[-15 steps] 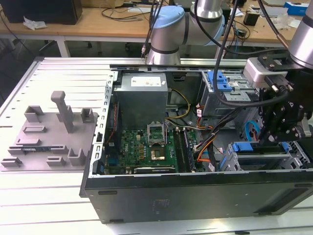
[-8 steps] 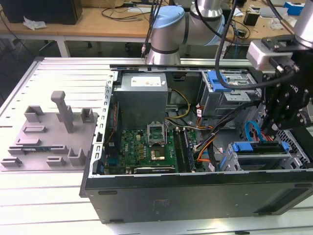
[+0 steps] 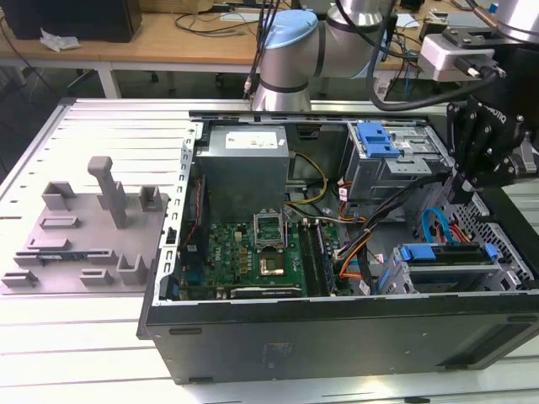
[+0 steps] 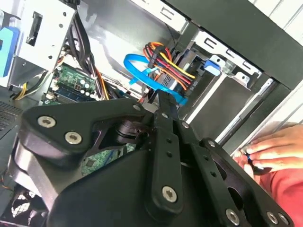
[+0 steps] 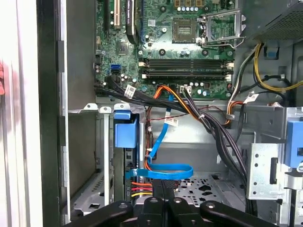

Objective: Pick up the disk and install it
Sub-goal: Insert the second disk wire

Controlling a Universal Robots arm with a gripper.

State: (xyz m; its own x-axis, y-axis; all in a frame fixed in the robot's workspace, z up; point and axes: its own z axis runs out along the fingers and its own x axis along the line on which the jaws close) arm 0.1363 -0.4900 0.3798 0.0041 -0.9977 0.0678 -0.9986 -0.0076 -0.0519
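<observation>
Just below the tool point(image 3: 466, 187), the disk point(image 3: 445, 256) sits in its bay inside the case point(image 3: 337, 337), near the blue cable point(image 5: 161, 170). The tool's fingers point(image 4: 164, 124) look pressed together, holding nothing. The disk is likely heavy, rigid, smooth-sided and shock-sensitive; its blue frame point(image 5: 125, 134) seems the safest hold.

In the second wrist view the claw's point(image 4: 163, 101) black body hides much of the motherboard point(image 4: 71, 85); a hand point(image 4: 272, 149) is cut off by the picture's edge.
</observation>
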